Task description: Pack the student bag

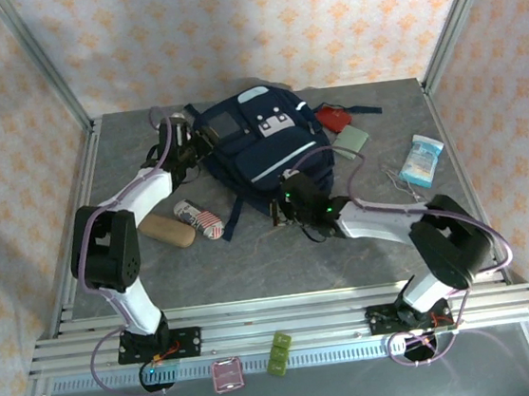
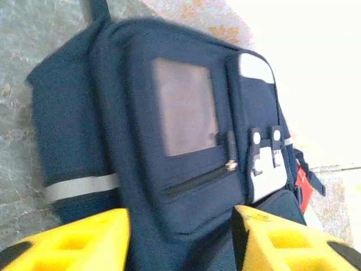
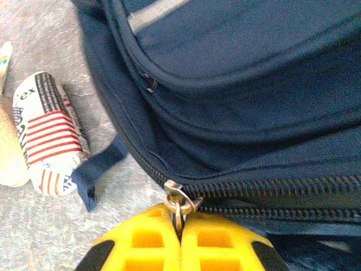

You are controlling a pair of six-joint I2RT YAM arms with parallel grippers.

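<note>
tightly, right hand pinches student bag zipper.

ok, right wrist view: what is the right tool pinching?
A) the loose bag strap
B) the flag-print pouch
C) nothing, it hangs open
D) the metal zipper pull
D: the right tool has its yellow fingers pressed together on the metal zipper pull at the end of the student bag zipper.
</note>
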